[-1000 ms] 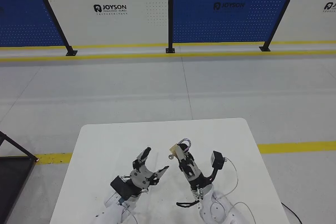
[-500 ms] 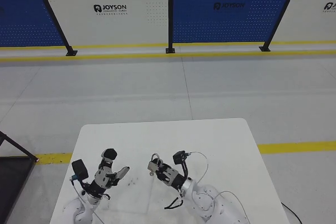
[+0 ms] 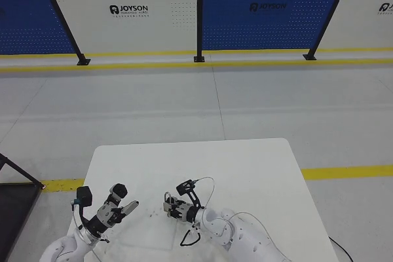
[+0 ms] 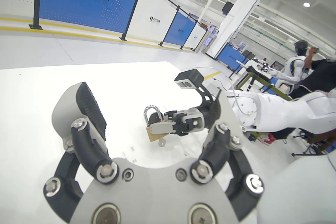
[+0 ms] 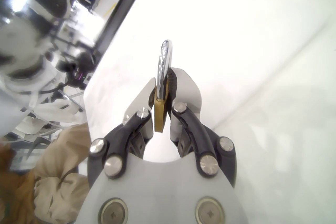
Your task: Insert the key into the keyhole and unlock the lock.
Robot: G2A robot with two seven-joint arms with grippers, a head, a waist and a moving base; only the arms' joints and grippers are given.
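A brass padlock (image 4: 155,130) with a silver shackle (image 5: 164,62) is held just above the white table (image 3: 249,164). My right gripper (image 5: 165,80) is shut on its body (image 5: 160,114), shackle pointing away from the wrist. A small silver key (image 4: 161,142) sticks out of the lock's underside. In the top view the right gripper (image 3: 172,208) sits near the table's front middle. My left gripper (image 3: 123,211) stands open to the left of it, nothing between its fingers (image 4: 89,109). The lock lies ahead of the left gripper (image 4: 152,96), a short gap away.
A black metal frame (image 3: 6,170) stands beside the table's left edge. A thin cable (image 3: 203,183) loops over the right wrist. Bare white tabletop stretches behind and to the right of both grippers.
The right gripper has carried the padlock leftwards and towards the table's front edge. The left arm has drawn back to the left and stayed open.
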